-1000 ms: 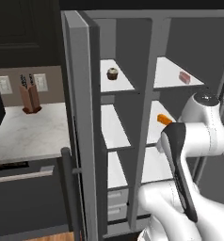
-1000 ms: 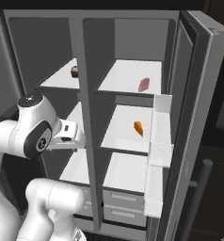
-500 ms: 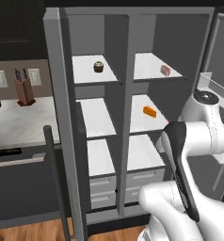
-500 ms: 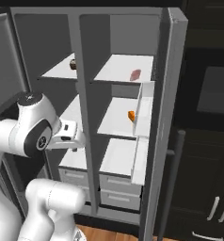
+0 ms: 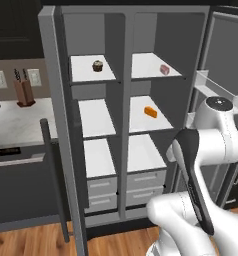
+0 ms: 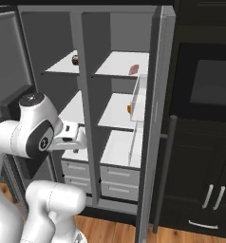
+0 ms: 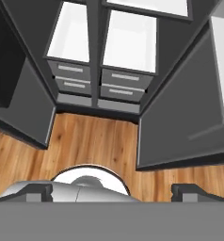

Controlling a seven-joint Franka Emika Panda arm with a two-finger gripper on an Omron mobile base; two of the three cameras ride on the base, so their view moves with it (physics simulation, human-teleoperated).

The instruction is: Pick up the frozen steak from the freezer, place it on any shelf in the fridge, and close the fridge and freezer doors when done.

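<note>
Now both of the fridge and freezer doors (image 5: 58, 125) stand swung wide, and the tall grey unit shows its two compartments side by side. Inside the fridge (image 5: 183, 45), the wider compartment toward 3 o'clock in the left base view, the frozen steak (image 5: 164, 69) lies on the shelf (image 5: 146, 67), the topmost white plate there, near that plate's 3 o'clock edge. One shelf down, at 6 o'clock from the steak, an orange wedge (image 5: 150, 112) rests on its own white plate. Across the centre divider, in the freezer (image 5: 111, 35), a dark brown cupcake (image 5: 97, 65) sits on the top narrow plate, at 9 o'clock from the steak and well apart from it. Grey drawers (image 5: 147, 178) fill the bottom of both compartments. The gripper (image 7: 112, 192) is carried low in front of the unit, looking down at the wooden floor (image 7: 95, 141) and the drawer fronts; its two dark fingertips (image 7: 36, 190) sit far apart at the frame's 6 o'clock edge, jaws fully released with nothing between them. On the counter (image 5: 13, 120) at 9 o'clock a knife block (image 5: 23, 91) stands upright.
</note>
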